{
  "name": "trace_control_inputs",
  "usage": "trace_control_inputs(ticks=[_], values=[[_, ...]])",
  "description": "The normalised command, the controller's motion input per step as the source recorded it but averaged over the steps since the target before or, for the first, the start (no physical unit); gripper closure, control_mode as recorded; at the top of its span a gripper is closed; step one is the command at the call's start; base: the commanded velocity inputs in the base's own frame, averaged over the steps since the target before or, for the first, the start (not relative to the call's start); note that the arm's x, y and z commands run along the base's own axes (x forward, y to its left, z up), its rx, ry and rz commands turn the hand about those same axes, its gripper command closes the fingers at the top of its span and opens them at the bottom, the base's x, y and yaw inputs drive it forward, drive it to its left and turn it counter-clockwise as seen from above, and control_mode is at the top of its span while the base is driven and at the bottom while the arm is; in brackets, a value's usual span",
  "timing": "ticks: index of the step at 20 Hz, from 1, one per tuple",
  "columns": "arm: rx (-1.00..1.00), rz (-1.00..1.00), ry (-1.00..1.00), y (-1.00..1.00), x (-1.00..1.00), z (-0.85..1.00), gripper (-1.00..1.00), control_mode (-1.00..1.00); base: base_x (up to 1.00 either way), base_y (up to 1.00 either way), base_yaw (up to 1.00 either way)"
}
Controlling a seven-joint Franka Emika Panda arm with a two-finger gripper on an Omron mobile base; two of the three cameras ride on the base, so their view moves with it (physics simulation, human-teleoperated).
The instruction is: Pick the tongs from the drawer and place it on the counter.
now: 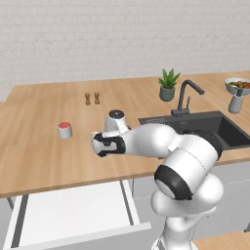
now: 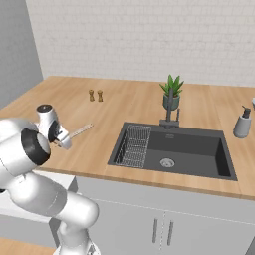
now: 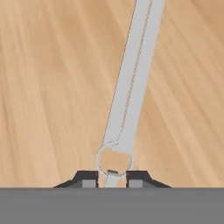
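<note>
1. The pincer is closed on the ring end of the tongs. In the hand view its two dark fingertips press close on either side of the tongs' joined end, with the metal and a little wood between them.
2. From that grip the tongs run straight out ahead of the pincer, long and pale grey, over the wood grain of the counter. In the right base view the tongs stick out from the hand toward the sink side, low over the worktop; whether their far tip touches the wood I cannot tell.
3. The drawer stands pulled open below and behind the pincer, under the counter edge, and its white floor looks bare.
4. Beyond the pincer, farther back on the counter, stand two small brown shakers. A small grey cup with a red top sits off to the pincer's left.
5. To the pincer's right lies the black sink with its wire rack, and the potted plant behind it.
</note>
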Motion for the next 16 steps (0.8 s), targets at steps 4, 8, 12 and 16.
trace_control_inputs(ticks=[4,8,12,16], values=[[0.14,0.06,0.0,0.0,0.13,-0.5,1.0,-1.0,0.0,0.0,0.0],[0.08,0.0,0.0,0.0,0.09,-0.33,1.0,-1.0,0.0,0.0,0.0],[0.0,0.0,0.0,0.0,0.02,-0.03,-1.0,-1.0,0.0,0.0,0.0],[-0.09,0.0,0.02,0.01,-0.09,0.39,-1.0,-1.0,0.0,0.0,0.0]])
